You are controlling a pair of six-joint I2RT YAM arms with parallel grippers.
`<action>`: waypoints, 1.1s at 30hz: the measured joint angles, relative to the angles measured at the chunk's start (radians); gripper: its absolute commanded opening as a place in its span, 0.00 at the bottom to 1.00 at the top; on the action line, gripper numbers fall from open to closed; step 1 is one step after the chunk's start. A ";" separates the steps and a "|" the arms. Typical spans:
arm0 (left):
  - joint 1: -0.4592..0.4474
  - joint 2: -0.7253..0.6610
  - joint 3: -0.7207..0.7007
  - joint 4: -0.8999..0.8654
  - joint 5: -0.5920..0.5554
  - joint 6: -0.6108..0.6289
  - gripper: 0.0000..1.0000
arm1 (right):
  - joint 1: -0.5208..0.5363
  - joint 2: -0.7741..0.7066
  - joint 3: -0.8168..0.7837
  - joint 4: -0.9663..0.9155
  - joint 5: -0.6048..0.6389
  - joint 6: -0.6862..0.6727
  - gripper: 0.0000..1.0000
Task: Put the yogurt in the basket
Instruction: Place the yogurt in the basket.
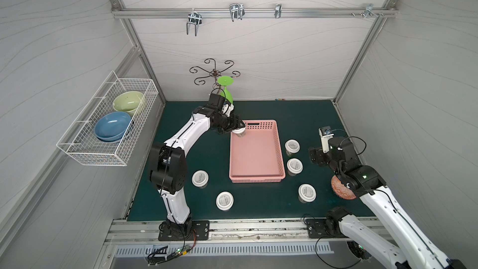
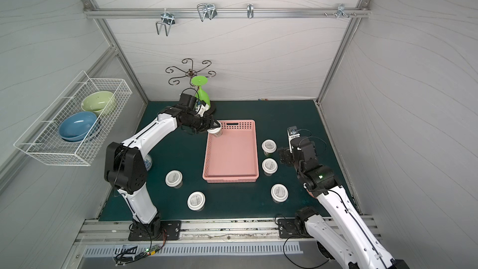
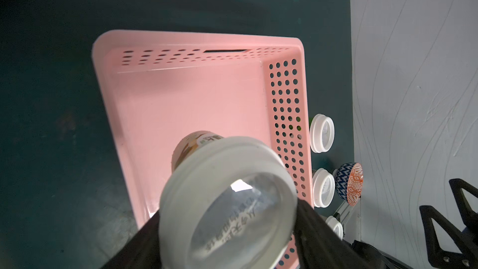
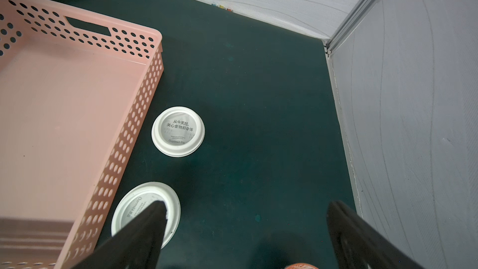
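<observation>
My left gripper [image 3: 229, 212] clamps a yogurt cup [image 3: 222, 161] at the 11 o'clock corner of the basket [image 1: 280, 151]. My right gripper [image 4: 247, 207]: wide open, empty, at the basket's 3 o'clock.

Orange bowl [image 1: 340, 192] mostly hidden by R arm [image 1: 362, 174]; held yogurt [image 3: 227, 203] lid blurred.

pink perforated basket [image 1: 256, 156], white-lidded yogurt [image 1: 294, 165], dark teal mat [image 1: 297, 115], blue bowl [image 1: 113, 126], pale green bowl [image 1: 128, 101]

Yogurt carried to basket
The left pincer [image 2: 213, 127] holds a yogurt cup [image 2: 216, 132] at the pink basket [image 2: 231, 178]'s far left corner.
</observation>
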 measured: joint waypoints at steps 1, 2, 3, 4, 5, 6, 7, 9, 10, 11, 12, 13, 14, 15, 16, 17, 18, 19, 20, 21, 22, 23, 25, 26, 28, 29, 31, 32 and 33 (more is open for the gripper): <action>-0.010 0.026 0.029 -0.002 -0.007 0.000 0.71 | 0.000 -0.002 -0.002 0.001 0.000 -0.001 0.99; -0.017 0.048 0.053 -0.005 -0.012 0.000 0.71 | 0.000 -0.003 -0.003 0.001 0.000 -0.002 0.99; -0.024 0.074 0.080 -0.006 -0.018 0.000 0.71 | 0.000 -0.004 -0.003 0.002 0.000 -0.004 0.99; -0.031 0.101 0.104 -0.008 -0.026 0.000 0.71 | 0.000 -0.005 -0.003 0.002 0.000 -0.005 0.99; -0.035 0.123 0.122 -0.010 -0.031 0.000 0.71 | 0.001 -0.005 -0.003 0.003 0.000 -0.005 0.99; -0.040 0.150 0.144 -0.013 -0.036 0.000 0.71 | 0.001 -0.005 -0.003 0.003 0.000 -0.005 0.99; -0.043 0.175 0.163 -0.016 -0.042 0.001 0.71 | 0.001 -0.006 -0.004 0.005 0.001 -0.006 0.99; -0.047 0.216 0.189 -0.024 -0.056 0.003 0.71 | 0.003 -0.008 -0.005 0.008 0.003 -0.008 0.99; -0.048 0.235 0.198 -0.026 -0.065 0.007 0.71 | 0.003 -0.009 -0.006 0.009 0.004 -0.008 0.99; -0.049 0.248 0.203 -0.026 -0.073 0.010 0.71 | 0.004 -0.010 -0.008 0.010 0.005 -0.008 0.99; -0.050 0.259 0.204 -0.027 -0.080 0.013 0.71 | 0.005 -0.010 -0.009 0.011 0.006 -0.008 0.99; -0.050 0.269 0.204 -0.031 -0.087 0.016 0.71 | 0.006 -0.010 -0.011 0.012 0.007 -0.008 0.99; -0.050 0.275 0.204 -0.034 -0.092 0.018 0.71 | 0.006 -0.010 -0.011 0.013 0.006 -0.008 0.99; -0.050 0.283 0.204 -0.038 -0.098 0.020 0.72 | 0.006 -0.010 -0.012 0.013 0.006 -0.008 0.99; -0.050 0.290 0.204 -0.041 -0.103 0.023 0.72 | 0.006 -0.010 -0.013 0.014 0.006 -0.008 0.99; -0.050 0.296 0.204 -0.043 -0.107 0.023 0.72 | 0.006 -0.010 -0.013 0.014 0.006 -0.008 0.99; -0.050 0.302 0.204 -0.043 -0.111 0.025 0.73 | 0.006 -0.010 -0.014 0.014 0.006 -0.008 0.99; -0.050 0.308 0.204 -0.043 -0.114 0.026 0.73 | 0.006 -0.010 -0.014 0.014 0.006 -0.008 0.99; -0.051 0.312 0.204 -0.043 -0.116 0.026 0.74 | 0.006 -0.010 -0.014 0.014 0.004 -0.008 0.99; -0.051 0.316 0.204 -0.043 -0.117 0.026 0.75 | 0.006 -0.010 -0.014 0.015 0.002 -0.008 0.99; -0.052 0.317 0.204 -0.043 -0.117 0.026 0.76 | 0.007 -0.010 -0.014 0.016 -0.001 -0.008 0.99; -0.053 0.317 0.204 -0.043 -0.117 0.026 0.77 | 0.007 -0.010 -0.014 0.016 -0.003 -0.008 0.99; -0.053 0.317 0.204 -0.042 -0.120 0.026 0.79 | 0.008 -0.010 -0.014 0.017 -0.012 -0.008 0.99; -0.054 0.317 0.204 -0.043 -0.122 0.026 0.81 | 0.008 -0.010 -0.014 0.016 -0.015 -0.008 0.99; -0.055 0.317 0.204 -0.043 -0.124 0.026 0.82 | 0.008 -0.010 -0.014 0.016 -0.023 -0.007 0.99; -0.056 0.317 0.204 -0.043 -0.126 0.026 0.83 | 0.008 -0.009 -0.014 0.015 -0.027 -0.006 0.99; -0.058 0.313 0.204 -0.045 -0.129 0.027 0.85 | 0.008 0.000 -0.007 0.005 -0.039 0.002 0.99; -0.058 0.309 0.204 -0.048 -0.133 0.027 0.86 | 0.008 0.008 0.003 -0.003 -0.047 0.007 0.99; -0.059 0.301 0.203 -0.051 -0.139 0.028 0.87 | 0.008 0.023 0.019 -0.013 -0.058 0.016 0.99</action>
